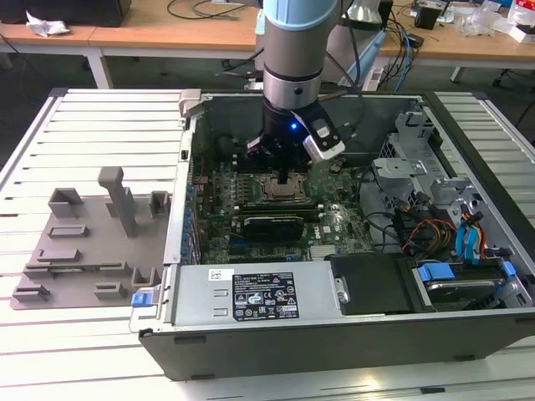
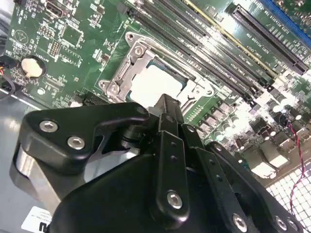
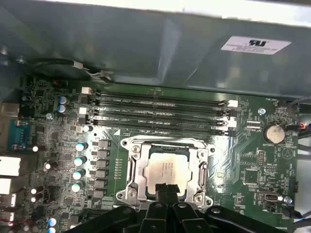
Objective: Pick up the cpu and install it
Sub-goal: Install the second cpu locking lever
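Arm: we see it reaching down into the open computer case (image 1: 468, 276) in the exterior view, w/ the gripper (image 1: 287, 177) right over the socket (image 1: 280, 190) on the green board (image 1: 334, 225).
Gripper: in both wrist views the black fingertips (image 3: 164, 190) sit together at the chip's near edge; the second wrist view has the tip (image 2: 165, 104) just above the chip.
Jaws: narrow, tips pressed together, nothing betw. them as far as we can see.
Chip: the cpu (image 3: 167, 171) lies flat inside the socket's metal frame (image 3: 136, 170), silvery top up, seated square in the opening. Also seen in the second wrist view (image 2: 155, 82).
Contact: we can't tell if the tips touch the chip or hover just over it.
Frame: metal frame surrounds the chip on all sides.
Nearby: four long memory slots (image 3: 155, 109) run beside the socket; a round coin battery (image 3: 274, 132) sits off toward the board's edge.
Grey tray (image 1: 84, 242): on the slatted table (image 1: 100, 125) at the exterior view's left, right beside the case.
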